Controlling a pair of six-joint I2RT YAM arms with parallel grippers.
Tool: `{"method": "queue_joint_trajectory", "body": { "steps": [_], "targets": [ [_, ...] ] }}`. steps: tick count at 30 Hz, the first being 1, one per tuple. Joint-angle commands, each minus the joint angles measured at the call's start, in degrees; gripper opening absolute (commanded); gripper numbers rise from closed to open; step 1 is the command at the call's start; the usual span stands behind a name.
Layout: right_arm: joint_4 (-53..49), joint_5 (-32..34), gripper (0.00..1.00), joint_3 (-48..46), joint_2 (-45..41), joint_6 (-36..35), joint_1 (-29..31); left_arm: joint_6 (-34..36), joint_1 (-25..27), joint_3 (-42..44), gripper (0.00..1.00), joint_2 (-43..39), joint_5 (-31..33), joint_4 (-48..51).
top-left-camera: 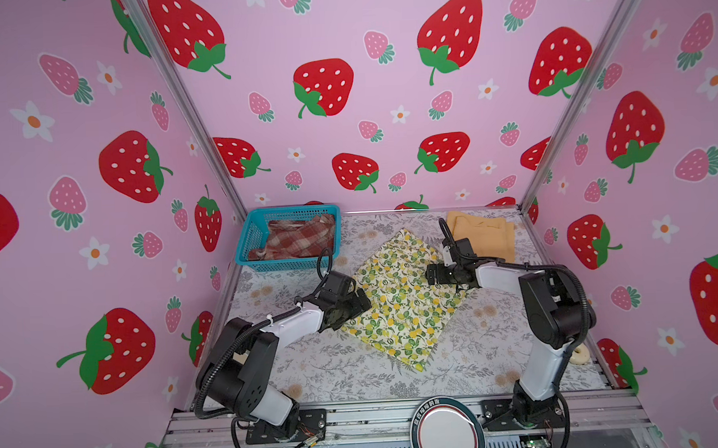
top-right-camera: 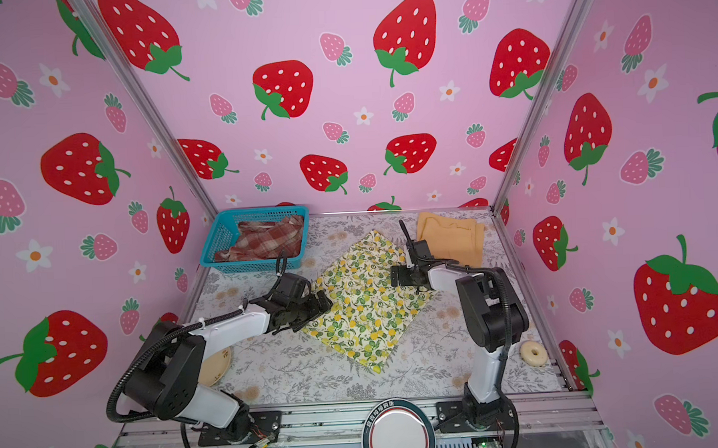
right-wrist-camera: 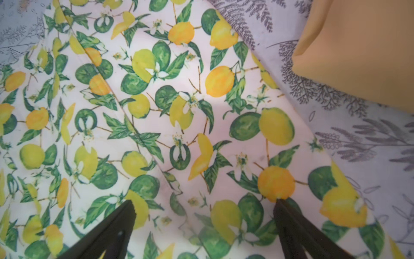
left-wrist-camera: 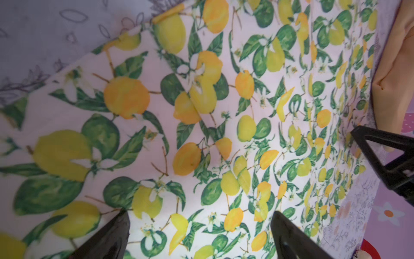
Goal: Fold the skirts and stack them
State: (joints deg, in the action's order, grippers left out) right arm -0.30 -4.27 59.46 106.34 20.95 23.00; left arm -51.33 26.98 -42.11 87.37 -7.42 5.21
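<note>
Lemon-print skirt (top-left-camera: 398, 298) lies flat on the bench (top-left-camera: 313, 368); mustard skirt (top-left-camera: 484, 234) sits folded far right; plaid skirt (top-left-camera: 299, 238) lies crumpled in the basket (top-left-camera: 249, 238).

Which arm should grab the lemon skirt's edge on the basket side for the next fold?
Left, probably. The left end effector hangs open over that edge of the lemon skirt; the right end effector sits open over the opposite edge, near the folded mustard skirt.

Lemon-print skirt (top-left-camera: 398, 302): cream, yellow lemons, green leaves. Plaid skirt (top-left-camera: 304, 238): red-brown and cream. Mustard skirt (top-left-camera: 484, 232): plain. Basket (top-left-camera: 247, 234): teal. My left gripper (left-wrist-camera: 201, 214): black.
</note>
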Motion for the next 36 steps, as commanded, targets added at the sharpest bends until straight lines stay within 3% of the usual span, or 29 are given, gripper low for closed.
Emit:
{"method": "queue_joint_trajectory", "body": {
  "steps": [1, 14, 24, 31, 36],
  "targets": [
    [-0.9, 1.6, 1.00, -2.6, 0.2, 0.3, -1.1, -1.0, -0.4, 2.7, 0.99, -0.7, 2.3, 0.5],
    [-0.8, 2.2, 1.00, -4.7, 0.7, -0.8, -6.3, -2.5, -1.2, 11.5, 0.99, -4.1, 2.7, -0.6],
    [-2.2, -1.5, 1.00, -2.9, -6.4, -0.6, -6.1, -1.1, -2.0, 8.5, 0.99, -13.2, 3.7, 6.6],
    [-5.8, 0.7, 1.00, -4.4, -17.3, -3.9, 1.6, 0.8, -4.9, 3.2, 0.99, -19.9, 6.6, 15.9],
    [-6.4, 5.0, 1.00, -8.8, -23.6, -4.9, 9.4, 1.2, -8.6, 5.2, 1.00, -20.5, 5.0, 15.5]
  ]
}}
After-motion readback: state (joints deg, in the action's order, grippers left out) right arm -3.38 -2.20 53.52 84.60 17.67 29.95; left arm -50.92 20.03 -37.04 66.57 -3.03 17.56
